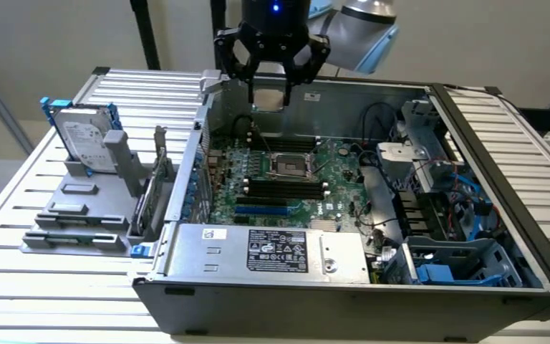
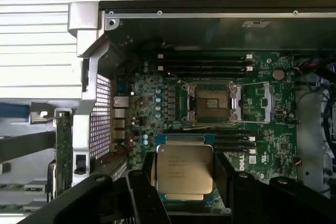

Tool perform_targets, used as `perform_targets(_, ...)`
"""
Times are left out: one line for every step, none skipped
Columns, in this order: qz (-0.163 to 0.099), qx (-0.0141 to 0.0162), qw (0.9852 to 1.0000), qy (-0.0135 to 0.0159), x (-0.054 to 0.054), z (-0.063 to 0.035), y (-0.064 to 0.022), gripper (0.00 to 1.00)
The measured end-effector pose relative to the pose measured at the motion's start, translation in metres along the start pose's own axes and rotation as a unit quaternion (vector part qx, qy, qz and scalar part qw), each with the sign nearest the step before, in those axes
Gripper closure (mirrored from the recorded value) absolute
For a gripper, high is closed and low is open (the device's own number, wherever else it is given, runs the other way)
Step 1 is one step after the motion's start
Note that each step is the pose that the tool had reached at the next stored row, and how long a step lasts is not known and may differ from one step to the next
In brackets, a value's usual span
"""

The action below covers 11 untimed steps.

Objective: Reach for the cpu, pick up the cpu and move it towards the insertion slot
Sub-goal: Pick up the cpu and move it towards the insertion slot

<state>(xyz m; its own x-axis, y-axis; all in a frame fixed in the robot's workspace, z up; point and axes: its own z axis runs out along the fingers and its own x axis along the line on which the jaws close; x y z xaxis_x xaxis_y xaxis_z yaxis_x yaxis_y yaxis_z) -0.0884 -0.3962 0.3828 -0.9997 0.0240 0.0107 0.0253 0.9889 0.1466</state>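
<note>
Pincer point(image 2: 185, 182) of mine grasps the cpu point(image 2: 185, 176), lifted above the motherboard; the insertion slot point(image 2: 211, 105) lies unfilled.

We see even, diffuse indoor light in the exterior view, fairly bright, shadows soft. The slatted table point(image 1: 26, 186) washes out pale, near overexposed. Inside the computer case point(image 1: 351, 301) it's dimmer, and the far wall sits in shade. A blue light point(image 1: 275, 8) glows on the arm. In the wrist view the table slats point(image 2: 37, 45) blow out white and the circuit board point(image 2: 273, 129) looks dark and murky. The chip point(image 2: 185, 176) catches a warm sheen. The gripper fingers point(image 2: 142, 198) are black, soft, out of focus.
</note>
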Motion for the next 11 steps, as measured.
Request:
perform_targets(0.000, 0.0005, 1.0000, 0.0000, -0.004, 0.0017, 0.0023, 0.46)
perform_targets(0.000, 0.0011, 1.0000, 0.0000, -0.009, 0.0034, 0.0047, 0.46)
perform_targets(0.000, 0.0016, 1.0000, 0.0000, -0.013, 0.0051, 0.0071, 0.46)
perform_targets(0.000, 0.0021, 1.0000, -0.0001, -0.018, 0.0068, 0.0094, 0.46)
perform_targets(0.000, 0.0026, 1.0000, -0.0001, -0.022, 0.0086, 0.0119, 0.46)
perform_targets(0.000, 0.0032, 1.0000, -0.0001, -0.026, 0.0102, 0.0142, 0.46)
perform_targets(0.000, 0.0041, 1.0000, -0.0001, -0.030, 0.0117, 0.0168, 0.46)
perform_targets(0.000, 0.0051, 1.0000, -0.0002, -0.033, 0.0132, 0.0194, 0.46)
perform_targets(0.000, 0.0064, 1.0000, -0.0002, -0.036, 0.0146, 0.0221, 0.46)
perform_targets(0.000, 0.0083, 1.0000, -0.0002, -0.039, 0.0159, 0.0249, 0.46)
perform_targets(0.000, 0.0107, 0.9999, -0.0003, -0.041, 0.0171, 0.0276, 0.46)
